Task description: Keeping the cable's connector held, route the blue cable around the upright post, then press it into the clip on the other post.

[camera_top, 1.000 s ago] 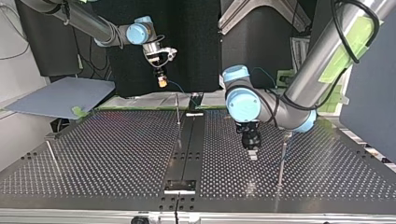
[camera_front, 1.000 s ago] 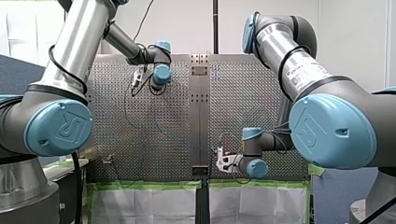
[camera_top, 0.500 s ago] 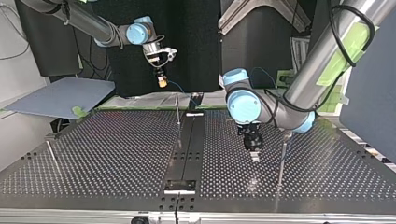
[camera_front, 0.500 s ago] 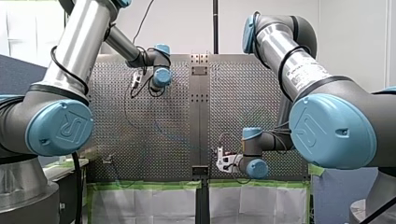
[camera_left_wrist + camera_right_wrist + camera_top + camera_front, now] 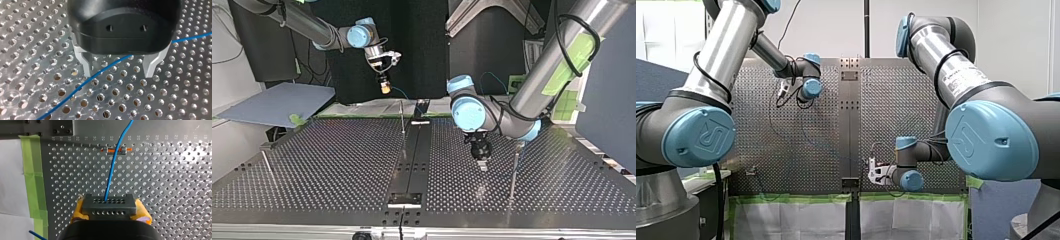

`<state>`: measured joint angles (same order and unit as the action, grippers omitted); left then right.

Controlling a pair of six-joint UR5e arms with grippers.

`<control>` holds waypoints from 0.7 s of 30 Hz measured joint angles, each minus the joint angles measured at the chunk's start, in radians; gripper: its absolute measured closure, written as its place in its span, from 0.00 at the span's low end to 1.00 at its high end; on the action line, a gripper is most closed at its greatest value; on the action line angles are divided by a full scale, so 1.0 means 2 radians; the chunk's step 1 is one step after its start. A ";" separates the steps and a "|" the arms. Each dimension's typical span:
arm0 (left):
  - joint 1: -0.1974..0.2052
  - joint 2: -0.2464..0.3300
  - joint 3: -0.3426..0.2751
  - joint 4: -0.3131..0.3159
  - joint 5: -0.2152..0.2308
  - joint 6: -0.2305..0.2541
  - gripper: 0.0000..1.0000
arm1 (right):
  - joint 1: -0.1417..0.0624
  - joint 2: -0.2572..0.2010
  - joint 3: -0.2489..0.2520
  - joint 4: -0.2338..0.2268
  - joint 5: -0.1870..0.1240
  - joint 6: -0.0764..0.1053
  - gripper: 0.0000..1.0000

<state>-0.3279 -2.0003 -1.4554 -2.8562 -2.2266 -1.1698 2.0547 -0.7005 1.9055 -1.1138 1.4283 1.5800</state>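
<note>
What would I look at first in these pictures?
Probably the two huge silver arms with blue caps, my left arm and my right arm, filling the front view's sides. Then the blue cable: it runs over the perforated table, passing between the open metal fingers of my left gripper. Its grey connector sits clamped in my right gripper, between yellow pads.

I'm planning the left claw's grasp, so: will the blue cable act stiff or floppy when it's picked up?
Probably floppy: the blue cable runs in a loose curve over the perforated table between my left claw's open fingers. Likely light, being thin. From the connector in my right claw it arcs smoothly, hinting at slight springiness.
</note>
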 joint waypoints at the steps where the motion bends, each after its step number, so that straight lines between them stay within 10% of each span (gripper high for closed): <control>1: 0.000 0.000 0.000 0.000 0.000 0.004 0.00 | 0.000 0.000 0.000 0.000 0.000 0.000 1.00; 21: -0.004 -0.019 0.000 -0.004 -0.028 0.071 0.00 | 0.000 0.000 0.000 0.002 0.000 0.000 1.00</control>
<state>-0.3356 -2.0383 -1.4554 -2.8632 -2.2823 -1.0287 2.0547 -0.7008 1.9053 -1.1107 1.4283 1.5801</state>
